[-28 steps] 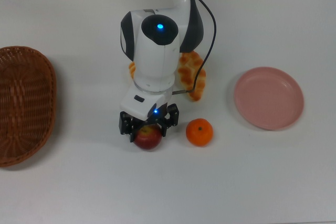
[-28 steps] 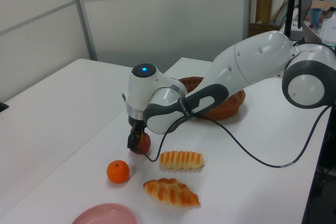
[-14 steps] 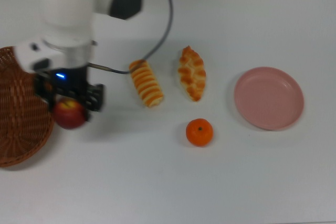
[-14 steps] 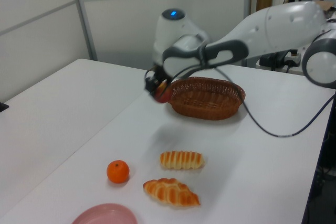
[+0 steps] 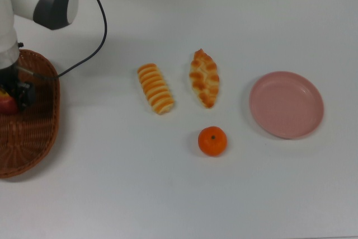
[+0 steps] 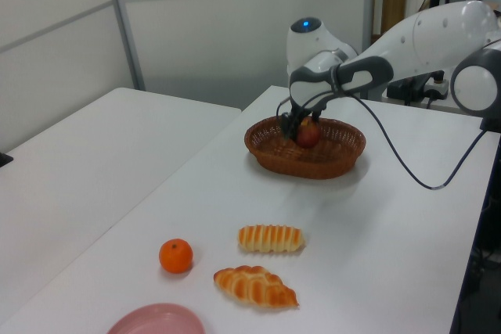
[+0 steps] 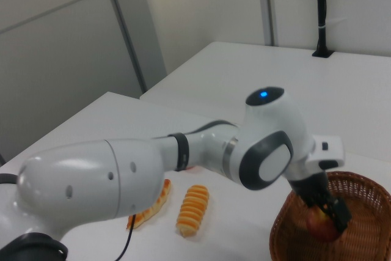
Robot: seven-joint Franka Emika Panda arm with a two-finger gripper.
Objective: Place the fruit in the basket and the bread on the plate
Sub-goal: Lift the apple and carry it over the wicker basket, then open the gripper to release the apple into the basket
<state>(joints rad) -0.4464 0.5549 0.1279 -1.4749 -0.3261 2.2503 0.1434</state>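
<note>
My gripper (image 6: 300, 129) is shut on the dark red apple (image 6: 308, 134) and holds it just over the inside of the brown wicker basket (image 6: 329, 163). In the top view the apple (image 5: 4, 104) shows at the left edge, over the basket (image 5: 33, 138). The orange mandarin (image 5: 212, 141) lies on the table. The ribbed pastry (image 5: 156, 88) and the braided pastry (image 5: 204, 78) lie side by side in the middle. At the top view's right sits the pink plate (image 5: 286, 104), with nothing on it.
The arm's black cable (image 5: 95, 32) hangs across the table from the top view's upper left down to the basket. In the right view the arm (image 7: 183, 157) hides part of the braided pastry (image 7: 146, 211).
The gripper lifted the apple from beside the mandarin and carried it to the top view's left, to over the basket. The pastries, mandarin and plate have not moved.
</note>
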